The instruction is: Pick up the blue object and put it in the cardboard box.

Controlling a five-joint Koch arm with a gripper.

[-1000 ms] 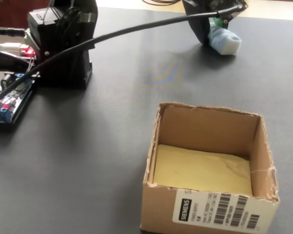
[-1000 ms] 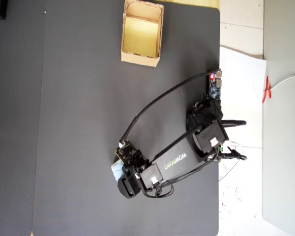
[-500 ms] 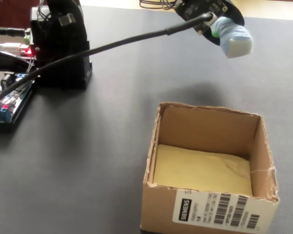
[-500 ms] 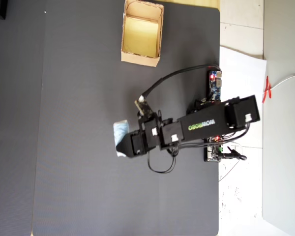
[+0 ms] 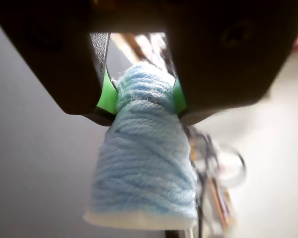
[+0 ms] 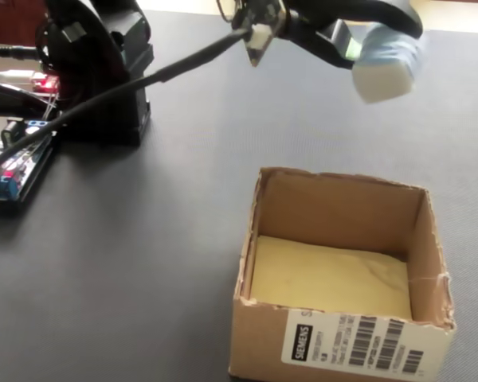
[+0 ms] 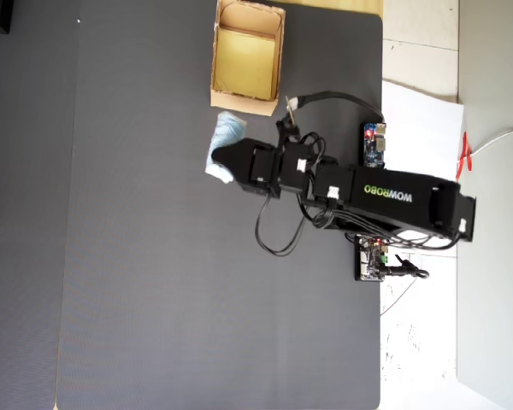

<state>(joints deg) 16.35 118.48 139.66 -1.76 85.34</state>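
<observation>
The blue object (image 5: 144, 163) is a pale blue skein of yarn with a white end. It is pinched between the green pads of my gripper (image 5: 141, 96), which is shut on it. In the fixed view the blue object (image 6: 386, 60) hangs in the air above and behind the cardboard box (image 6: 342, 211), held by the gripper (image 6: 358, 49). From overhead the blue object (image 7: 225, 145) sits just below the open cardboard box (image 7: 224, 101), clear of its walls, at the tip of the gripper (image 7: 229, 155). The box has a yellowish floor and holds nothing.
The arm's black base (image 6: 103, 72) and circuit boards (image 6: 16, 159) stand at the left of the fixed view. A dark grey mat (image 7: 154, 273) covers the table; cables (image 7: 278, 231) loop beside the arm. White floor lies past the mat's right edge in the overhead view.
</observation>
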